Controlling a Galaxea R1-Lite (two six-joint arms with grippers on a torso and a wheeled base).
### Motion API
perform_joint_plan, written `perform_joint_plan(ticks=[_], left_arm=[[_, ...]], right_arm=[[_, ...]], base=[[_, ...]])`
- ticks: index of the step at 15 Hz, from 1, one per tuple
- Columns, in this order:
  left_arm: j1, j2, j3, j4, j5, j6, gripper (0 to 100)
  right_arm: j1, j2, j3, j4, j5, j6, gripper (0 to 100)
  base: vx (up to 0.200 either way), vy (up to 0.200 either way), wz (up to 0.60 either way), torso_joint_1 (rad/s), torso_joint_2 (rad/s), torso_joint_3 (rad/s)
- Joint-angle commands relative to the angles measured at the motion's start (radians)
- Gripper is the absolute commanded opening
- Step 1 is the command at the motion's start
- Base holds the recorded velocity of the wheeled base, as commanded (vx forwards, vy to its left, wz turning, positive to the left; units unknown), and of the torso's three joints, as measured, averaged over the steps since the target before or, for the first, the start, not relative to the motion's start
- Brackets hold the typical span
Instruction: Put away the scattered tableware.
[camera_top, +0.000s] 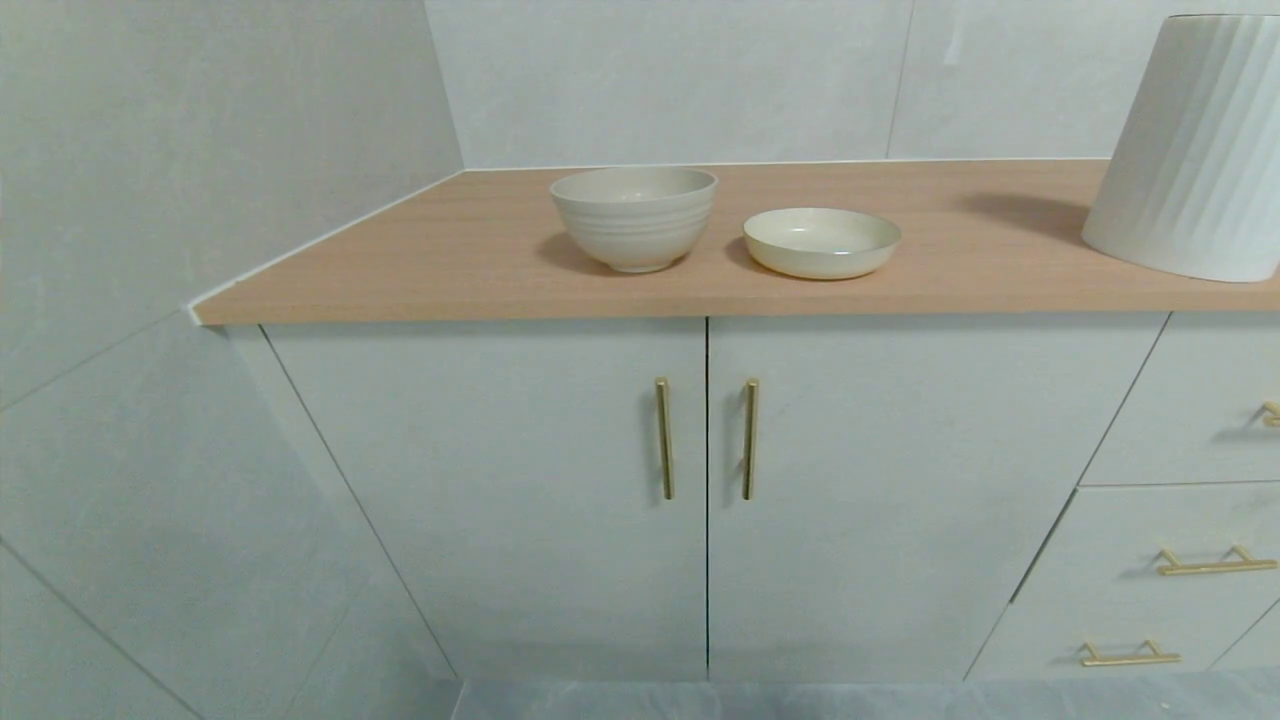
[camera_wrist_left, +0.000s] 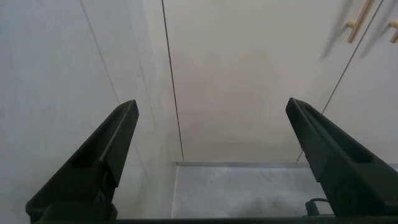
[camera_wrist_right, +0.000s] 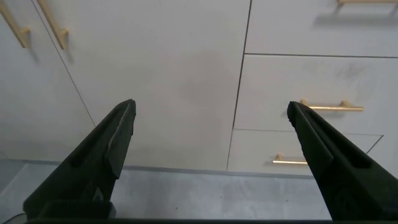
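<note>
Head view: ribbed bowl (camera_top: 633, 215) and shallow dish (camera_top: 822, 242) sit side by side on the countertop (camera_top: 400, 270). My left claw (camera_wrist_left: 211, 107) and right claw (camera_wrist_right: 211, 107) hang below it, spread wide, empty. Danger: a glancing rim pinch could skid crockery off the countertop.

Ribbed white container (camera_top: 1195, 150) cropped by the right edge

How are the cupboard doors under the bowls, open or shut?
Shut. The left door and right door lie flat, only a thin dark line between them, gold handles side by side.
</note>
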Motion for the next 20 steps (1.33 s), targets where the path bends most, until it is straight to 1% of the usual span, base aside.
perform_joint_plan(ticks=[1,2,3,4,6,7,8,9,11,12,13,14,15,16,17,20], left_arm=[[0.000,0.002,0.000,0.000,0.000,0.000,100],[0.000,0.002,0.000,0.000,0.000,0.002,100],[0.000,0.002,0.000,0.000,0.000,0.002,100],[0.000,0.002,0.000,0.000,0.000,0.002,100],[0.000,0.002,0.000,0.000,0.000,0.002,100],[0.000,0.002,0.000,0.000,0.000,0.002,100],[0.000,0.002,0.000,0.000,0.000,0.002,100],[0.000,0.002,0.000,0.000,0.000,0.003,100],[0.000,0.002,0.000,0.000,0.000,0.005,100],[0.000,0.002,0.000,0.000,0.000,0.005,100],[0.000,0.002,0.000,0.000,0.000,0.003,100],[0.000,0.002,0.000,0.000,-0.001,0.003,100],[0.000,0.002,0.000,0.000,-0.001,0.003,100],[0.000,0.002,0.000,0.000,0.000,0.003,100],[0.000,0.002,0.000,0.000,-0.001,0.003,100],[0.000,0.002,0.000,0.000,-0.001,0.003,100]], right_arm=[[0.000,0.001,-0.006,-0.006,0.003,0.001,100],[0.011,0.028,-0.124,-0.003,0.048,0.041,100],[0.032,0.093,-0.192,0.017,0.115,0.097,100],[0.044,0.137,-0.204,0.025,0.160,0.097,100],[0.064,0.413,-0.259,0.025,0.338,0.090,100],[0.073,0.553,-0.311,0.018,0.371,0.071,100],[0.092,0.685,-0.371,0.017,0.370,0.059,100],[0.133,0.812,-0.426,0.015,0.373,0.059,100],[0.251,1.035,-0.523,-0.029,0.373,0.059,100],[0.290,1.096,-0.546,-0.060,0.373,0.059,100],[0.356,1.220,-0.586,-0.149,0.373,0.067,100],[0.389,1.358,-0.615,-0.268,0.373,0.068,100],[0.406,1.478,-0.635,-0.394,0.373,0.068,100],[0.422,1.589,-0.678,-0.480,0.373,0.073,100],[0.443,1.665,-0.739,-0.485,0.373,0.088,100],[0.514,1.793,-0.882,-0.486,0.376,0.154,100]], base=[[0.000,0.000,0.00,0.000,0.00,0.000],[0.000,0.000,0.00,0.000,0.00,0.000],[0.000,0.000,0.00,0.000,0.00,0.000],[0.000,0.000,0.00,0.000,0.00,0.000],[0.000,0.000,0.00,0.000,0.00,0.000],[0.000,0.000,0.00,0.000,0.00,0.000],[0.000,0.000,0.00,0.000,0.00,0.000],[0.000,0.000,0.00,0.000,0.00,0.000],[0.000,0.000,0.00,0.000,0.00,0.000],[0.000,0.000,0.00,0.000,0.00,0.000],[0.000,0.000,0.00,0.000,0.00,0.000],[0.000,0.000,0.00,0.000,0.00,0.000],[0.000,0.000,0.00,0.000,0.00,0.000],[0.000,0.000,0.00,0.000,0.00,0.000],[0.000,0.000,0.00,0.000,0.00,0.000],[0.000,0.000,0.00,0.000,0.00,0.000]])
